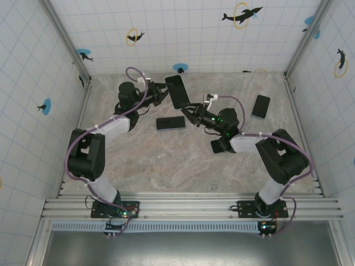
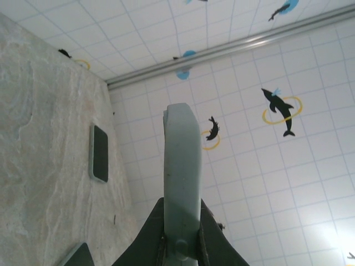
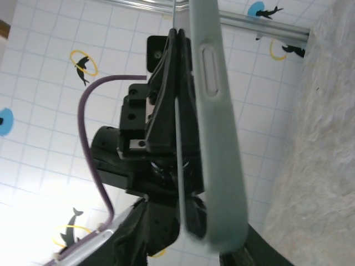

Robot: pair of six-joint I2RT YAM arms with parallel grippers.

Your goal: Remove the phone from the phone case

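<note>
Left wrist view: left gripper (image 2: 182,244) is clenched on the case (image 2: 182,166), which stands edge-on between its fingers (image 2: 152,235). In the top view this gripper holds the phone (image 1: 177,91), in its case, raised above the bench (image 1: 138,160) near the far wall. The right gripper (image 1: 192,113) sits at the phone's near end. The right wrist view shows the case edge close by, and this gripper is opening to release it. Three loose phones (image 1: 170,123) lie on the bench, apart from one another.
</note>
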